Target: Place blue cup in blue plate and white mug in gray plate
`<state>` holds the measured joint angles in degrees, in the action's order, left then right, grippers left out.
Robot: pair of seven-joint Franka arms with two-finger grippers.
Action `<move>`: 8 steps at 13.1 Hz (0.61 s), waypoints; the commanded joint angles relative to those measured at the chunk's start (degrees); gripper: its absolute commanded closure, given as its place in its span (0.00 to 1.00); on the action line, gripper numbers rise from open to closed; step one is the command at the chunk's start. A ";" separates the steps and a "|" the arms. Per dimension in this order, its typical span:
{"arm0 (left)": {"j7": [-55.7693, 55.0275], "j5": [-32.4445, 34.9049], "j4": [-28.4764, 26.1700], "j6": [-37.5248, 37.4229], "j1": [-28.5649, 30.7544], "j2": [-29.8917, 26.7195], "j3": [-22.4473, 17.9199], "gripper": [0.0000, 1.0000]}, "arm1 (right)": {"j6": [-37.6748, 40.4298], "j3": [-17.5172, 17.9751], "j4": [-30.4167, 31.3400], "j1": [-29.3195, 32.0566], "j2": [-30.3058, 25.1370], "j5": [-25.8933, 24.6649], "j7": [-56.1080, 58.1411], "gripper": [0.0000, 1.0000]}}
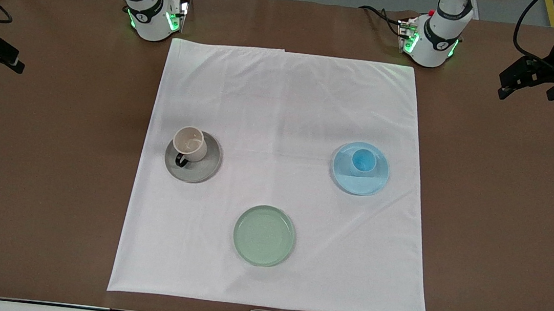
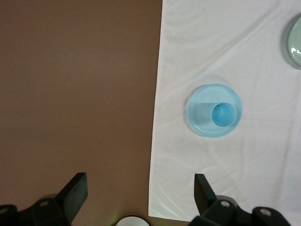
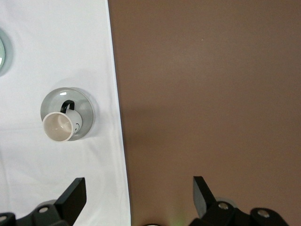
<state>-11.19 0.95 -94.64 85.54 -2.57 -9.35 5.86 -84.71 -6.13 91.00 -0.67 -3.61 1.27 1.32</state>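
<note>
Risk is low: blue cup (image 1: 363,160) stands in blue plate (image 1: 367,184); white mug (image 1: 189,144) sits off-centre, toward 11 o'clock, in gray plate (image 1: 199,170). Left gripper (image 2: 140,189) and right gripper (image 3: 139,189), both spread empty, hang over bare table (image 1: 509,200); a careless sweep could topple either vessel.

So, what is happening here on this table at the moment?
Nothing is being handled right now. The blue cup stands in the blue plate, toward the left arm's end of the table, and the white mug stands in the gray plate, toward the right arm's end. A pale green plate lies empty, nearer to the front camera. The left tool and the right tool are both open, pulled back high over the bare brown table at the cloth's edges; the right arm is still moving.
</note>
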 commanded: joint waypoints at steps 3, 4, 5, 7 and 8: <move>4.33 0.01 1.48 0.16 0.64 1.08 -0.05 0.00 | 3.13 0.77 -2.22 0.32 -1.22 -0.30 0.44 0.00; 4.16 0.10 1.48 0.16 0.55 1.17 0.03 0.00 | 3.14 0.77 -2.23 0.32 -1.14 -0.30 0.44 0.00; 3.90 0.10 1.57 0.16 0.55 1.17 0.03 0.00 | 3.06 0.77 -2.23 0.32 -1.05 -0.39 0.52 0.00; 3.28 0.19 1.48 0.16 0.55 1.17 -0.05 0.00 | 3.14 0.85 -2.32 0.15 -1.05 -0.74 0.70 0.00; 3.28 0.19 1.57 0.07 0.64 1.17 -0.05 0.00 | 3.23 0.85 -2.32 0.15 -1.05 -0.74 0.79 0.00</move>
<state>-8.05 0.95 -94.50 85.85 -2.19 -8.76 5.75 -82.12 -5.65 88.66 -0.69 -4.06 1.21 1.49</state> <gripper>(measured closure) 0.000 0.000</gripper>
